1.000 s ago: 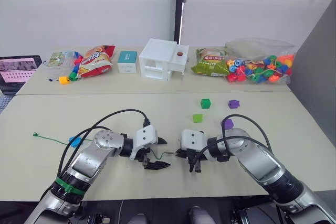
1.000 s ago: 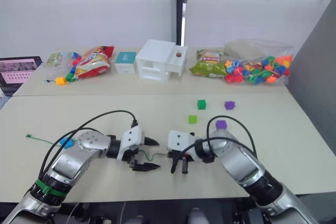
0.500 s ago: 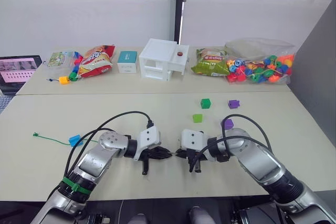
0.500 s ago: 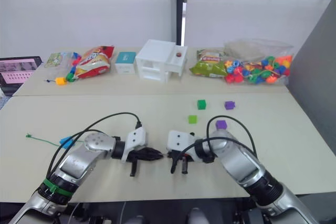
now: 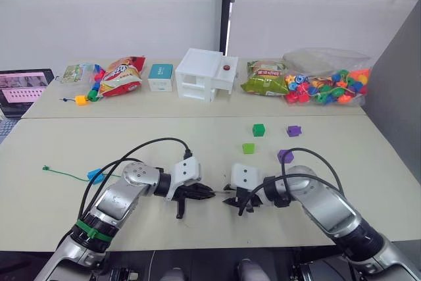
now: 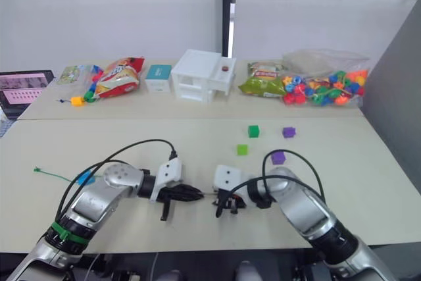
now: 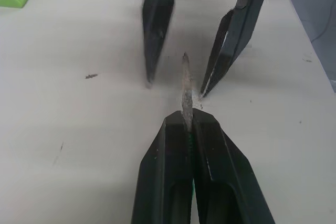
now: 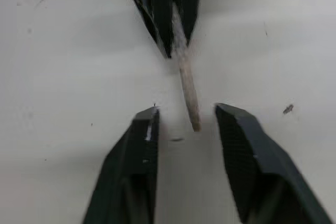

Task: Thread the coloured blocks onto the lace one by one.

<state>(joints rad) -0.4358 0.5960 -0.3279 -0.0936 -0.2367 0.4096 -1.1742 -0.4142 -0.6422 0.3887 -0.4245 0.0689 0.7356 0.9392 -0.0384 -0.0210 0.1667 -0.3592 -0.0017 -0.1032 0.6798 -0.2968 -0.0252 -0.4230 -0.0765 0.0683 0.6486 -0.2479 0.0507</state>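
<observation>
1. Left hand [image 7: 188, 124] is pinched tight on the lace [image 7: 185, 85], pale stiff tip poking out toward the right hand [image 8: 184, 121].
2. Right hand's fingers are spread, tip sitting between them, not touching.
3. Green block [image 5: 248, 148] and purple block [image 5: 285, 156] lie just beyond on the table [image 5: 197, 136].

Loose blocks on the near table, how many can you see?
5: two green and two purple right of centre, one light blue on the lace at left. More could be hidden behind the arms.

Table [image 5: 59, 146]: green blocks [image 5: 248, 148] and purple blocks [image 5: 285, 156] lie near the white box [image 5: 205, 74]; snack bags [image 5: 120, 75] flank it.
</observation>
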